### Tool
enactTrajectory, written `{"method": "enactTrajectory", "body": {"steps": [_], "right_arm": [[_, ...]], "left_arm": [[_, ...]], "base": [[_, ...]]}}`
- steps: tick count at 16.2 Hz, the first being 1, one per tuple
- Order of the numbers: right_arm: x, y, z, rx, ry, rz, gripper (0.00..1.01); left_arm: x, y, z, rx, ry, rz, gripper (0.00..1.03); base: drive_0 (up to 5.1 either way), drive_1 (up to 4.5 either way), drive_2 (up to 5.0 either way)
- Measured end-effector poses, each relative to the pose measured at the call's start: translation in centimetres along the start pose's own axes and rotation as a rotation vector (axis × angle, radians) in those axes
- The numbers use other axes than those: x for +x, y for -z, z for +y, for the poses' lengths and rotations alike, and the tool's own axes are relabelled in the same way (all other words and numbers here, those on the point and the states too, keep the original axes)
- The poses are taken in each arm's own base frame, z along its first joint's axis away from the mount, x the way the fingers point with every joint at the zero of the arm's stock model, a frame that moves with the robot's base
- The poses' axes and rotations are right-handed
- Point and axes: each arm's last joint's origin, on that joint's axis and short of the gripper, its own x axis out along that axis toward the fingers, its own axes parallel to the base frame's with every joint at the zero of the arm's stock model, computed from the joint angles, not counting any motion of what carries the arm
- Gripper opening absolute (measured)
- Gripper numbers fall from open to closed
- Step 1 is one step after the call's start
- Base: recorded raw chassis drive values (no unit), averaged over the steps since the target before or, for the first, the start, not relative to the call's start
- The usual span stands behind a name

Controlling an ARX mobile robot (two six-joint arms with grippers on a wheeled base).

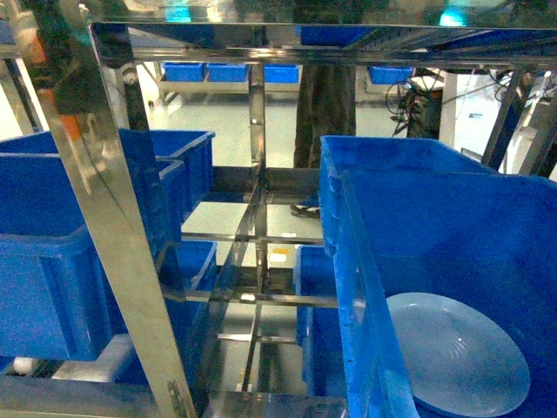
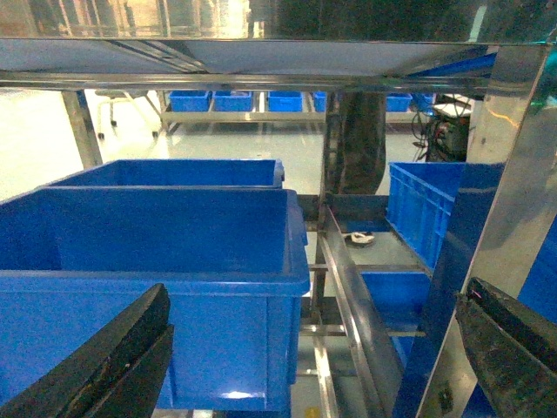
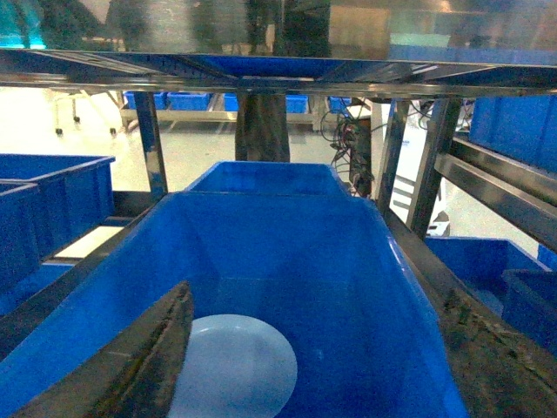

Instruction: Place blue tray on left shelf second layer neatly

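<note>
The pale blue tray lies flat on the floor of a deep-blue crate on the right side of the steel rack. In the right wrist view the tray shows just past the left finger. My right gripper hangs open over this crate, empty. My left gripper is open too, with nothing between its fingers, facing a blue crate on the rack's left tier. Neither gripper shows in the head view.
Two deep-blue crates fill the left tier, one behind the other. Steel cross rails and a slanting post divide left from right. A shelf deck runs close overhead. More crates stand on a far rack.
</note>
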Motion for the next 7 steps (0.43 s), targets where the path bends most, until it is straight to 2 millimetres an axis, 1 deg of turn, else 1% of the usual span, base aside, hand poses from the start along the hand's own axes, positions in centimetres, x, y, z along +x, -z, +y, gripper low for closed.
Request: {"method": "enactTrajectory", "body": {"steps": [2,3,7], "right_arm": [[0.00,0.00,0.00,0.000,0.000,0.000,1.00],[0.00,0.00,0.00,0.000,0.000,0.000,0.97],[0.00,0.00,0.00,0.000,0.000,0.000,0.98]], "left_arm": [[0.00,0.00,0.00,0.000,0.000,0.000,0.98],[0.00,0.00,0.00,0.000,0.000,0.000,0.98],[0.00,0.00,0.00,0.000,0.000,0.000,0.98]], "base": [[0.0,0.00,0.0],[0.0,0.00,0.0],[0.0,0.00,0.0]]}}
